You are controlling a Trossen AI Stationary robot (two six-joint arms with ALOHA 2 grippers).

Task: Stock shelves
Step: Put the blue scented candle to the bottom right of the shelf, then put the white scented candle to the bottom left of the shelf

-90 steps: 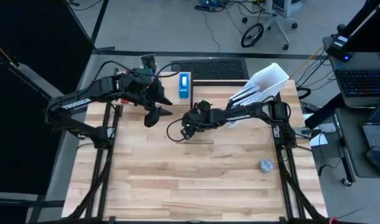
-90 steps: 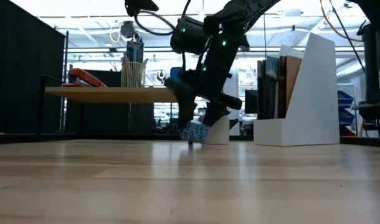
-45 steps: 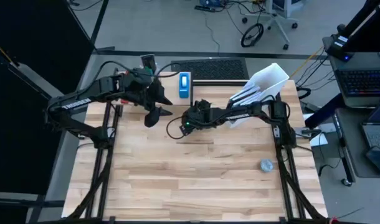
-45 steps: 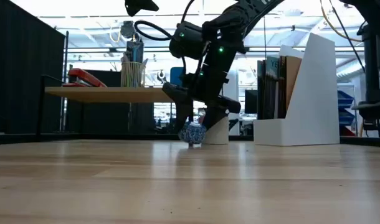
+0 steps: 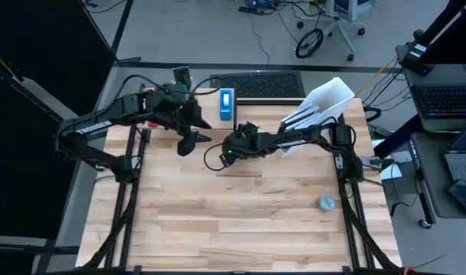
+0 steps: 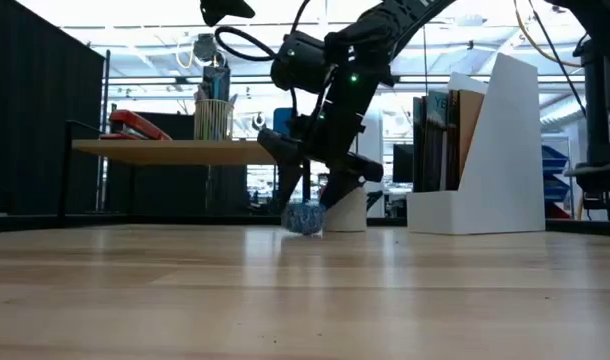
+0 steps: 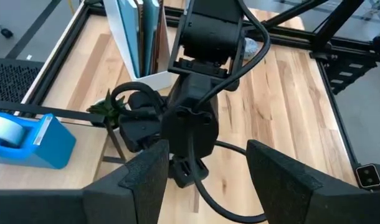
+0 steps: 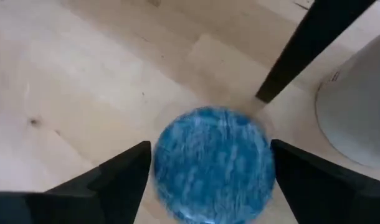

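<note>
Right pincer [image 6: 307,196] poised over a blue patterned ball [image 6: 305,218], which rests on the worktop [image 6: 305,290] beside the low plank shelf [image 6: 175,150], close to one of its black legs [image 8: 311,46]. In the right wrist view the fingers [image 8: 109,180] are spread, flanking the ball on either side without evident contact. The ball lies directly between and just below them; being round, it offers no preferred grasp axis. Left pincer [image 5: 189,139] hangs parted above the shelf, farther from the ball. White file holder [image 6: 500,150] stands beyond the shelf, well apart from the ball.
</note>
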